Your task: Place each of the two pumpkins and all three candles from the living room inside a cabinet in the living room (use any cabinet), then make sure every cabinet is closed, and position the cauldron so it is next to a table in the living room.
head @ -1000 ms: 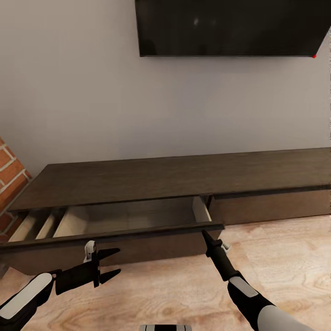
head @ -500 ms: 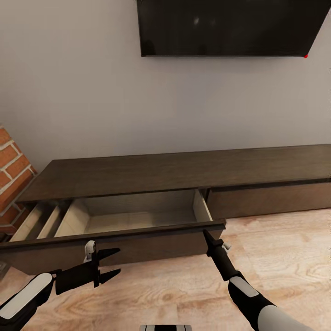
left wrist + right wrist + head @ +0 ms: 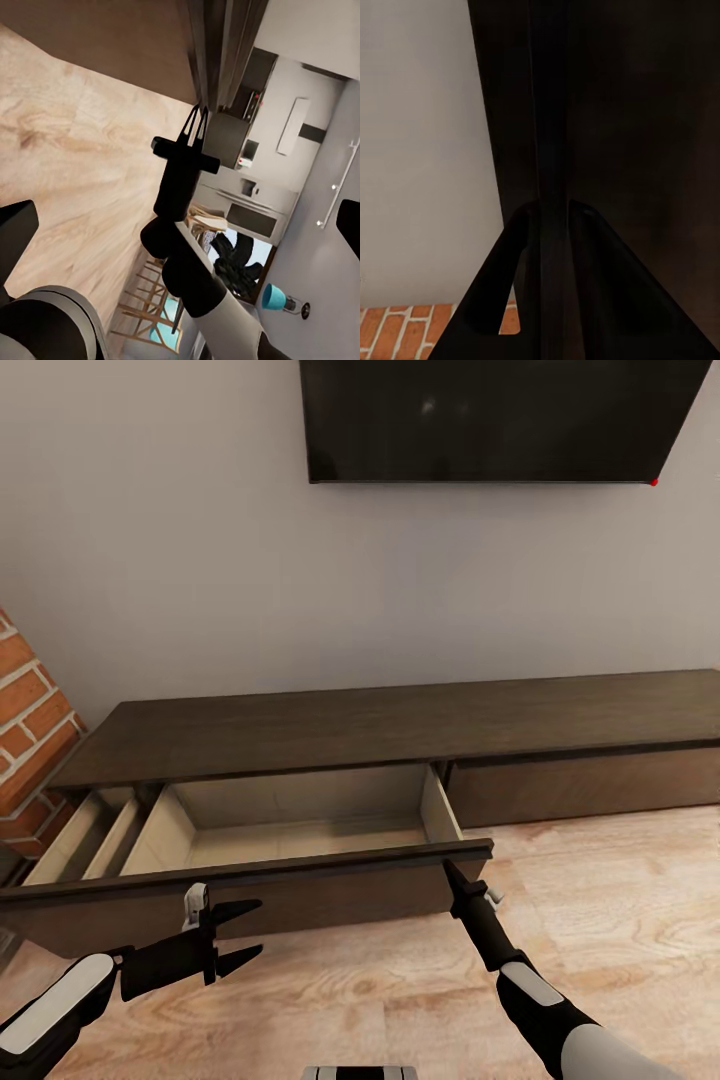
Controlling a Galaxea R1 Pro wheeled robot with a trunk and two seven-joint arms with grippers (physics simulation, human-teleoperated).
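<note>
Currently: cabinet (image 3: 400, 730) against wall, left drawer (image 3: 300, 830) pulled out. Right tool (image 3: 447, 868) clamped on the drawer front's top edge at its right end. Left tool (image 3: 240, 933) spread wide, holding nothing, before the drawer front.

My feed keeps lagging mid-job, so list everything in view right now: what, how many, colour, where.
Long low dark-brown wood cabinet: one, against the wall, across the head view.
Pulled-out wide drawer: one, dark front with pale beige inside, left part of the cabinet; nothing visible in it.
Closed drawer front: one, dark brown, right of the open one.
Black flat wall screen: one, above the cabinet.
Red brick column: one, by the cabinet's left end.
Light wood plank floor: in front of the cabinet.
Grey wall: behind the cabinet.
Left hand: black, fingers apart, holding nothing, low before the drawer front.
Right hand: black, clamped on the drawer front's top edge, right end.
</note>
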